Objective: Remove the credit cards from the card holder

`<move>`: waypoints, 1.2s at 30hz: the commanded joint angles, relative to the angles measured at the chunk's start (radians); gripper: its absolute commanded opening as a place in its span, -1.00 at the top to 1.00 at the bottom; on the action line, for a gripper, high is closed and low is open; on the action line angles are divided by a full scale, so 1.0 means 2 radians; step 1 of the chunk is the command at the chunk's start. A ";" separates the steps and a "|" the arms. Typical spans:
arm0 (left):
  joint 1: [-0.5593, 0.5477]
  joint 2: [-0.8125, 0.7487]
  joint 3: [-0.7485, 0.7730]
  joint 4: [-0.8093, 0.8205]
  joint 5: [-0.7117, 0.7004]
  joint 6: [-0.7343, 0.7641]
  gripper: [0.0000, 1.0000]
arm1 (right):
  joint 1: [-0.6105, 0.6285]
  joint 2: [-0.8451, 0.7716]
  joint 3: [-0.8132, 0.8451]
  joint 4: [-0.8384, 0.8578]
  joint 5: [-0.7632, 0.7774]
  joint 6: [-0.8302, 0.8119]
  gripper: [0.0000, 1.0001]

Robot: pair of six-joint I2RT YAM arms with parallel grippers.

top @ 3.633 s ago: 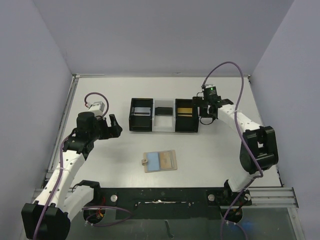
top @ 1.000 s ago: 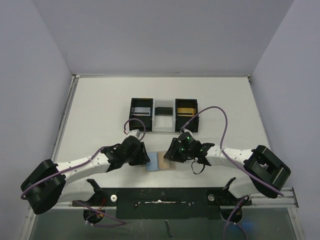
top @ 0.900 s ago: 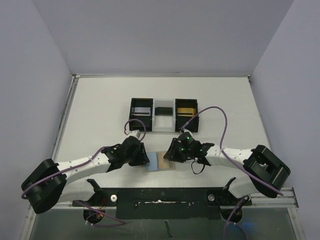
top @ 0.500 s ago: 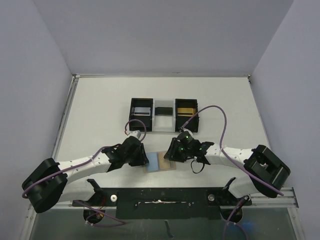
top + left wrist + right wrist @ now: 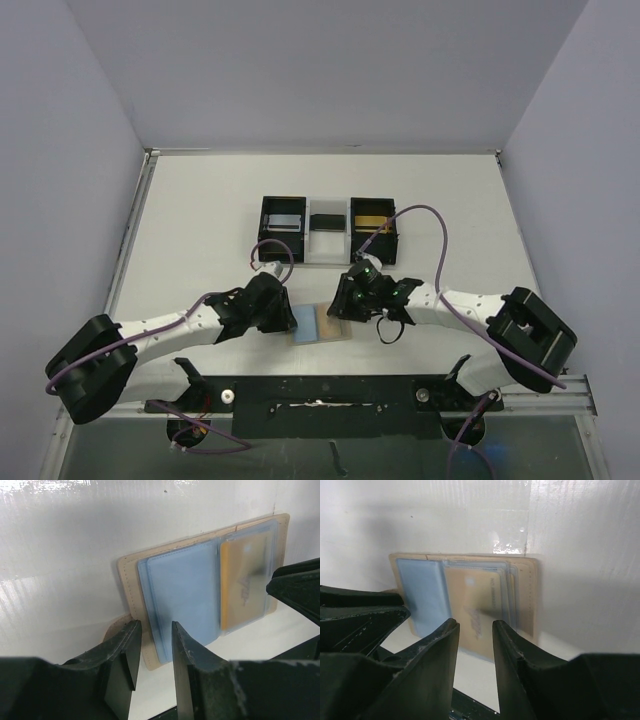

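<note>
The tan card holder [image 5: 343,328] lies open and flat near the table's front middle. In it are a light blue-grey credit card [image 5: 308,322] on the left and an orange-gold card [image 5: 245,587] on the right behind clear sleeves. My left gripper [image 5: 291,318] hangs low over the holder's left edge [image 5: 129,570]. Its jaws stand a narrow gap apart around the blue card's corner [image 5: 182,590] and pinch nothing. My right gripper [image 5: 346,306] stands over the right half [image 5: 532,595], its jaws also narrowly apart above the gold card [image 5: 475,600].
A black-and-white three-compartment tray [image 5: 328,258] stands behind the holder. It holds a grey card [image 5: 283,221] on the left, a dark one [image 5: 327,222] in the middle and a gold one [image 5: 370,217] on the right. The black base rail [image 5: 320,385] runs along the near edge.
Both arms came from beside the tray down to the holder. Over the last second the left jaws narrowed, and the right wrist shifted slightly up and left.
</note>
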State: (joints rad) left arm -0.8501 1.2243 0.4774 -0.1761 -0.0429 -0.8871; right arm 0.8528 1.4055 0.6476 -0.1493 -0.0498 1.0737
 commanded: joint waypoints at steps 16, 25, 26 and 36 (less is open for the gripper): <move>-0.002 0.018 0.026 0.018 0.014 0.022 0.54 | 0.017 0.014 0.057 -0.024 0.008 -0.031 0.17; -0.002 0.017 0.027 0.018 0.012 0.021 0.53 | 0.021 0.014 0.093 -0.125 0.067 -0.036 0.12; -0.002 0.017 0.026 0.018 0.012 0.021 0.53 | 0.021 0.016 0.091 -0.124 0.067 -0.035 0.12; -0.001 0.022 0.025 0.027 0.018 0.023 0.52 | 0.033 0.052 0.085 -0.097 0.048 -0.035 0.21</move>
State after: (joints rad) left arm -0.8501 1.2572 0.4931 -0.1677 -0.0311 -0.8528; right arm 0.9047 1.4971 0.8093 -0.3870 0.0452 1.0084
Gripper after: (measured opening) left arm 0.240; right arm 0.411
